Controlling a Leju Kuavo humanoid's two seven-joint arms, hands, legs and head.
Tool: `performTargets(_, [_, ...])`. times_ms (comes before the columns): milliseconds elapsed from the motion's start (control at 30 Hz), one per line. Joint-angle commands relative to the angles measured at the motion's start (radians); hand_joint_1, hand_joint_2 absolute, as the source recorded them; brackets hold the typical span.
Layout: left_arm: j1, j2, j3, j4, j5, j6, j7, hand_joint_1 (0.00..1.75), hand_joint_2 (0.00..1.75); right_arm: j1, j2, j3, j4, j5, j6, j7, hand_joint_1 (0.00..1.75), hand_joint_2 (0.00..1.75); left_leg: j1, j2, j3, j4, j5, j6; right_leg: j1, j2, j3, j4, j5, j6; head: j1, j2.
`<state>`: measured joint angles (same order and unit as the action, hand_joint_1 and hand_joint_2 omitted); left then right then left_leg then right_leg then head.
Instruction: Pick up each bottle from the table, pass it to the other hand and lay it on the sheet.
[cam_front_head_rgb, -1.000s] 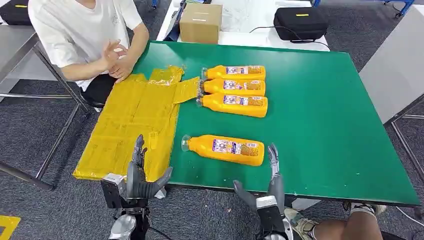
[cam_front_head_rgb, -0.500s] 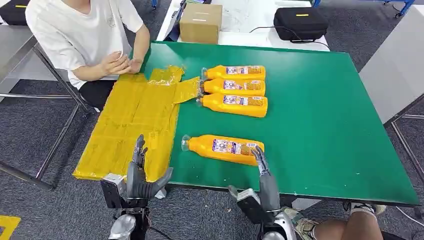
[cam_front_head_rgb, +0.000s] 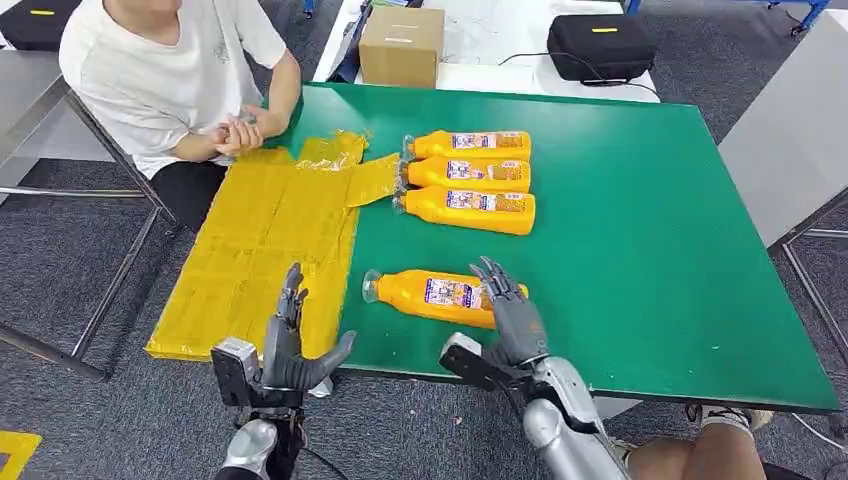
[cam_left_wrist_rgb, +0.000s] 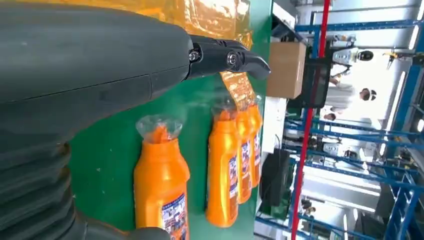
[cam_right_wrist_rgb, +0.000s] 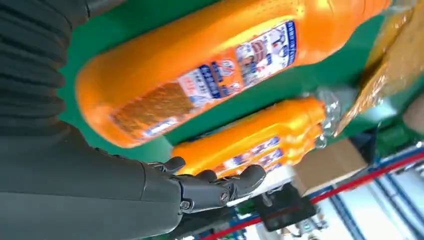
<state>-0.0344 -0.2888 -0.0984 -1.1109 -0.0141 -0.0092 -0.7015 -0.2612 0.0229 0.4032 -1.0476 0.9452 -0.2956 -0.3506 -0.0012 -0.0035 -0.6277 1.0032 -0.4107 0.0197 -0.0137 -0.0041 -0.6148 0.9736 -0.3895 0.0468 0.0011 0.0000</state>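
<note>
Where the green table (cam_front_head_rgb: 640, 230) runs wide and bare on the robot's right, the yellow sheet (cam_front_head_rgb: 270, 240) drapes over its left edge. Three bottles (cam_front_head_rgb: 470, 172) lie side by side at the far middle, caps just beside the sheet's flap. The nearest bottle (cam_front_head_rgb: 440, 295) lies on its side near the front edge, cap toward the sheet, apart from the three. Right hand (cam_front_head_rgb: 505, 310) reaches over this bottle's base end, fingers spread, holding nothing; contact cannot be told. Left hand (cam_front_head_rgb: 290, 345) stands upright at the sheet's near edge, fingers apart, empty. A seated person's hands (cam_front_head_rgb: 238, 130) rest at the sheet's far corner. Cardboard box (cam_front_head_rgb: 402, 45) and black case (cam_front_head_rgb: 600, 45) sit beyond the table.
</note>
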Motion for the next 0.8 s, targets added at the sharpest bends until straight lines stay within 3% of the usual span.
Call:
performTargets(33, [-0.054,0.011,-0.015,0.092,-0.005,0.005,0.003,0.0,1.75,-0.162,0.012,0.135,0.157,0.036,0.016,0.027,0.0,1.75,0.0,0.002,0.003,-0.001,-0.001,-0.001,0.0,0.002,0.002,0.0,-0.001,-0.001,0.0,0.0])
performTargets(300, [-0.054,0.011,-0.014,0.093,-0.005,0.009,0.003,0.0,1.75,-0.172,0.003,0.158,0.165,0.052,0.043,0.047,0.0,1.75,0.0,0.001,0.005,-0.001,-0.002,-0.001,0.0,0.001,0.004,0.0,-0.002,-0.002,0.0,0.0])
performTargets(400, [-0.045,0.011,-0.004,0.082,-0.004,0.017,0.003,0.0,1.75,-0.208,-0.019,0.235,0.192,0.145,0.096,0.153,0.0,1.75,0.0,0.001,0.004,0.0,-0.002,-0.001,0.0,0.002,0.004,0.0,-0.001,-0.001,0.0,0.0])
performTargets(600, [-0.021,0.012,0.027,0.053,-0.003,0.032,0.003,0.0,1.75,-0.217,-0.079,0.3,0.131,0.296,0.096,0.313,0.0,1.75,0.0,0.001,0.004,0.0,-0.002,-0.001,0.0,0.001,0.004,0.0,-0.001,-0.001,0.0,0.0])
performTargets(800, [0.001,0.011,0.053,0.025,-0.006,0.031,0.003,0.0,1.75,-0.164,-0.146,0.291,-0.005,0.396,0.107,0.39,0.0,1.75,0.0,0.0,0.004,0.0,-0.003,-0.001,0.0,0.0,0.005,0.0,-0.003,-0.001,0.0,0.0])
